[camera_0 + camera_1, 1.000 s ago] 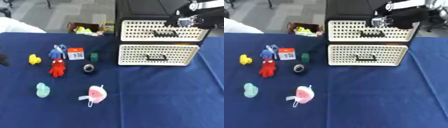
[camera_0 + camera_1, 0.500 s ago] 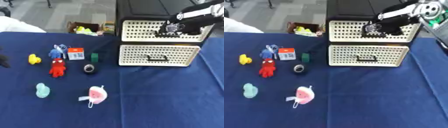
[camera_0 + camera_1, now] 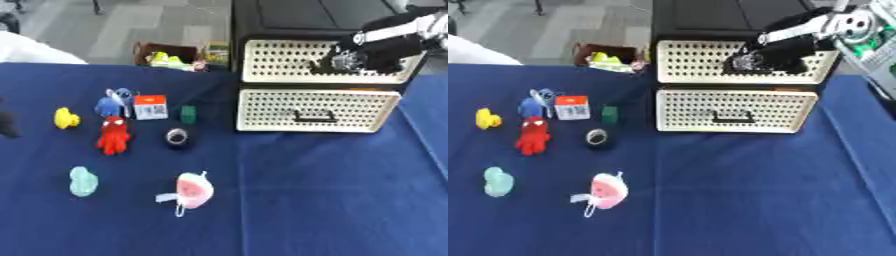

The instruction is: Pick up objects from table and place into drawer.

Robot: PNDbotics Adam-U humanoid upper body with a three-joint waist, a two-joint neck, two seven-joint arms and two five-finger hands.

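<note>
1. The things we must put away all lie on the left of the blue table (image 3: 332, 200), well apart from the drawers: a yellow duck (image 3: 65, 118), a blue figure (image 3: 111, 102), an orange and white box (image 3: 150, 106), a green block (image 3: 188, 113), a red figure (image 3: 114, 135), a dark ring (image 3: 177, 137), a teal toy (image 3: 83, 180) and a pink toy (image 3: 193, 189).
2. Our right hand (image 3: 767, 52) is at the front of the upper drawer (image 3: 684, 62), about where its handle should be; we cannot tell whether the fingers are curled round it or only near it.
3. Both it and the lower drawer (image 3: 737, 110) look closed, so nothing can go in yet.
4. If the fingers miss the handle, we judge the pull may slip off and leave the drawer shut.
5. The unit looks light; a pull could drag the whole stack forward instead of opening it.
6. Our left hand is far off at the left edge of view, so nothing braces the unit.
</note>
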